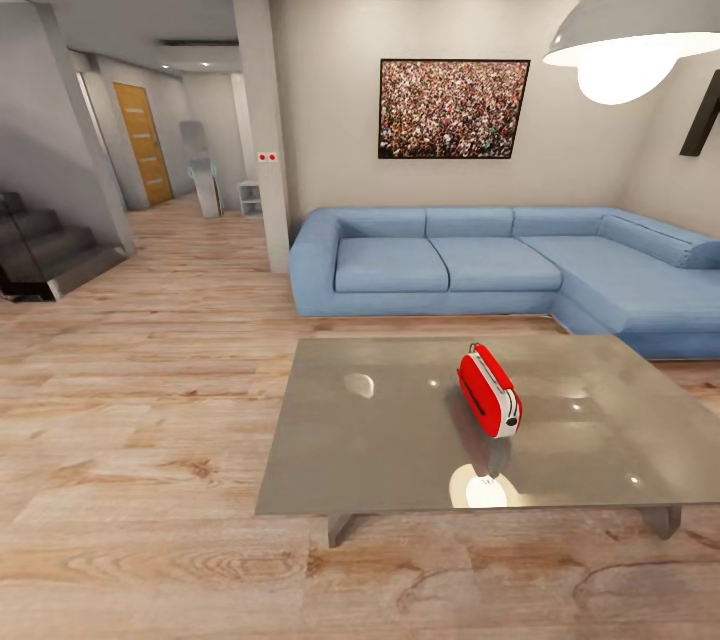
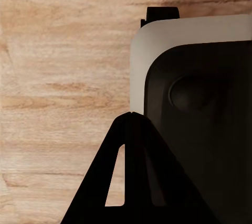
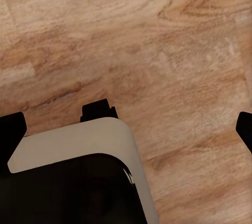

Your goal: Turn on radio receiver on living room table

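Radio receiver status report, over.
Left gripper shut, right gripper open, both over floor. Radio receiver upright on table, untouched. Nothing blocking approach.

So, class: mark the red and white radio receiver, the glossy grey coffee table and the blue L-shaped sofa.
Red and white radio receiver (image 1: 487, 390): head view, on its red side.
Glossy grey coffee table (image 1: 350, 440): head view, bare top.
Blue L-shaped sofa (image 1: 495, 265): head view, middle seat cushion.
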{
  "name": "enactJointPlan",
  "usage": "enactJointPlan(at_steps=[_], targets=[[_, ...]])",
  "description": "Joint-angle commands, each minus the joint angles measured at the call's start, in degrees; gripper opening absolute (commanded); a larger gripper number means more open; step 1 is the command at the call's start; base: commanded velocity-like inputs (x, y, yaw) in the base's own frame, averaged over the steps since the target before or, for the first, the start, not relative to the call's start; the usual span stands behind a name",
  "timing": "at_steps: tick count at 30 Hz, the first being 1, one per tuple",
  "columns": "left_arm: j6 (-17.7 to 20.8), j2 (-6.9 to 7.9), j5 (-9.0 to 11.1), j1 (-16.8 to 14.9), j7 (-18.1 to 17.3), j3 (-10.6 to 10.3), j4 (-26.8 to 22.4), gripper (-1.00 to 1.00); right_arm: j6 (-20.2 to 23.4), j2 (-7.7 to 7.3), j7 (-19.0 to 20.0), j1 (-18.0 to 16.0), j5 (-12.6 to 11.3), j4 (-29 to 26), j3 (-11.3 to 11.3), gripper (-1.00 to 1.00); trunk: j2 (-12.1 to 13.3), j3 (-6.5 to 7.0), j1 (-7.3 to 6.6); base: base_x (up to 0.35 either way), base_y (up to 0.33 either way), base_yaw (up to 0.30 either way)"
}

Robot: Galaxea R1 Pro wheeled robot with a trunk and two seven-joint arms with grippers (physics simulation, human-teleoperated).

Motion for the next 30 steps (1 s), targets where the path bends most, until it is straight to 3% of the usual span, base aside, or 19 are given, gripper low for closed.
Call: enactJointPlan(at_steps=[1, 30], targets=[[0.00, 0.00, 0.00, 0.00, 0.00, 0.00, 0.00, -1.00, 0.00, 0.00, -0.01, 0.00, 0.00, 0.00, 0.00, 1.00, 0.00, 0.00, 0.00, 0.000, 0.000, 0.000], [0.00, 0.00, 0.00, 0.00, 0.00, 0.00, 0.00, -1.00, 0.00, 0.00, 0.00, 0.00, 0.00, 0.00, 0.00, 1.00, 0.00, 0.00, 0.00, 0.000, 0.000, 0.000]])
